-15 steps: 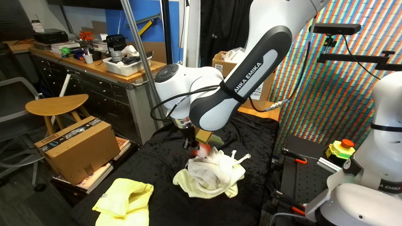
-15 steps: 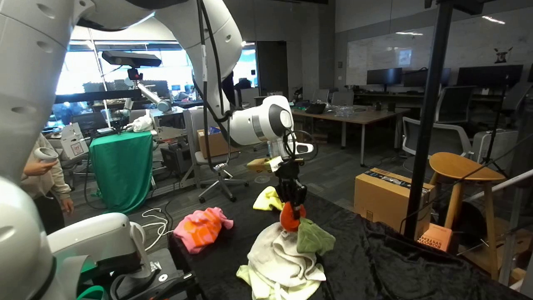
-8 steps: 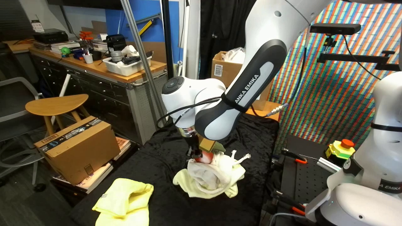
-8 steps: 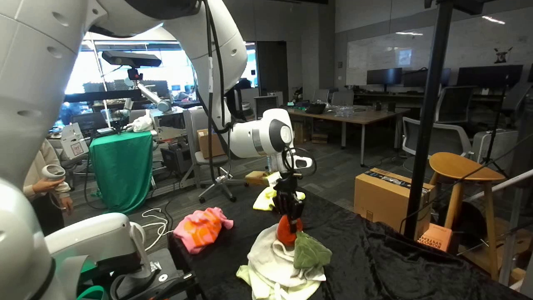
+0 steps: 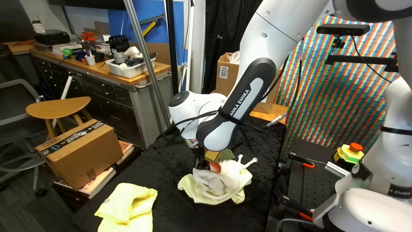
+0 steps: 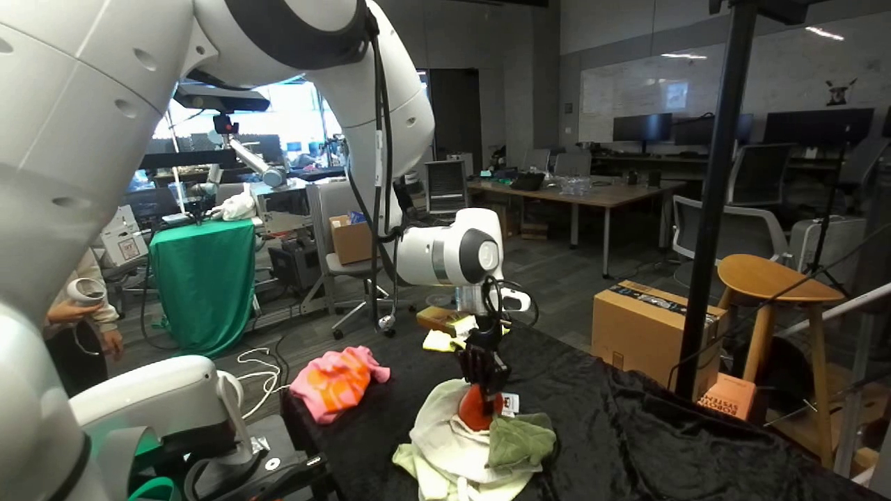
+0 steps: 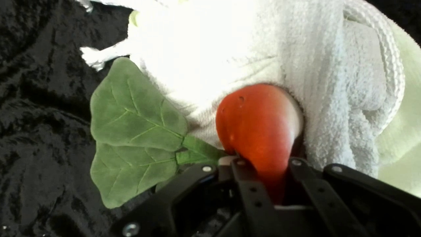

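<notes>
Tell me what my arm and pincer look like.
The arm is white and rounded, with a black-and-grey panel whose visible lettering reads "ANKA EMIKA". Black cables run along it and a black strap crosses it. The pincer is black, with slim fingers and silvery screws.

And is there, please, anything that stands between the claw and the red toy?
Nothing visible: the claw is closed on the red toy. In the wrist view, the white cloth lies beyond it, and the green leaves spread to one side.
</notes>
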Robot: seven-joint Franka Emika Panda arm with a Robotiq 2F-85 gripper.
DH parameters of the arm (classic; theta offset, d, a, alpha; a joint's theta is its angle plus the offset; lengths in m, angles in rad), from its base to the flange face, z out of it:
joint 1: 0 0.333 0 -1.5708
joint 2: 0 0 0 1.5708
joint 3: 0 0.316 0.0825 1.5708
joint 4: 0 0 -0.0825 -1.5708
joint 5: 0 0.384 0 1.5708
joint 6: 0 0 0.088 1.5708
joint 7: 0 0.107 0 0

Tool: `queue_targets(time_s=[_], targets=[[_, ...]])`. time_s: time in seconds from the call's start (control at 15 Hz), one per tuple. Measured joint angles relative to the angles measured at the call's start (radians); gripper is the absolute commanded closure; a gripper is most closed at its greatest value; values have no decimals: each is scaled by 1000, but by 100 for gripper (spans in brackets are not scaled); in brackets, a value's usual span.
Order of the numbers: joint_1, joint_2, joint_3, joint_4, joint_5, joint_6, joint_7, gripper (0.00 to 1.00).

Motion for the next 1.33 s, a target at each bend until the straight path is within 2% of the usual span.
queue_targets(time_s=[0.07,0.13,0.33,0.67,0.8,1.33], targets=[[-2,2,0,4,9,-3,-4,94],[-3,2,0,6,14,-6,-6,63],[-3,2,0,12,18,-15,-11,43],[-3,-2,3,14,20,-28,-12,3],[-3,-8,3,14,20,-39,-12,0],[-3,-91,26,13,20,-144,-35,0]])
